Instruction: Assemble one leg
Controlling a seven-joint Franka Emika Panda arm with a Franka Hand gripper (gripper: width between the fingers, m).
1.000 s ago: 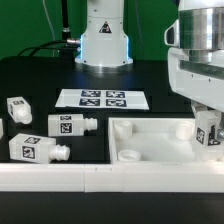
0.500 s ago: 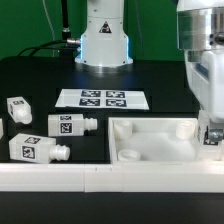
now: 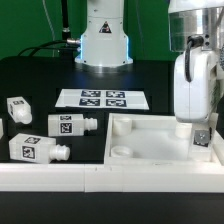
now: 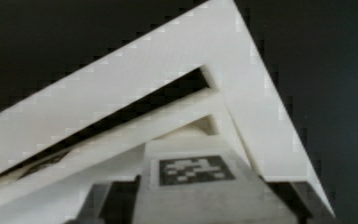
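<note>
In the exterior view, four legs are countable. One leg (image 3: 202, 138) stands upright at the panel's (image 3: 150, 140) corner on the exterior view's right, under the arm, tag facing the camera. The tool (image 3: 201, 128) comes down onto the top of this leg; its fingers are mostly hidden behind the arm's white body, so from this view I cannot tell how far they are apart. Three more legs lie loose on the black table (image 3: 40, 75), all to the exterior view's left of the panel: one leg (image 3: 70, 124) just beside the panel's far-left corner with its peg pointing toward the panel, another leg (image 3: 36, 149) nearer the camera, and a third (image 3: 18, 108) further toward the picture edge. A white fragment at that edge may be another, but I cannot tell. There is one panel, lying flat, with a round socket (image 3: 129, 154) visible at its front corner. One marker board (image 3: 102, 99) lies behind the panel, toward the robot base.

In the wrist view, one leg (image 4: 195, 168) shows between two dark fingers (image 4: 115, 200), which sit close on either side of it, clamping it. Its tag faces the camera. The panel's white rim (image 4: 176, 60) runs diagonally beyond it.
</note>
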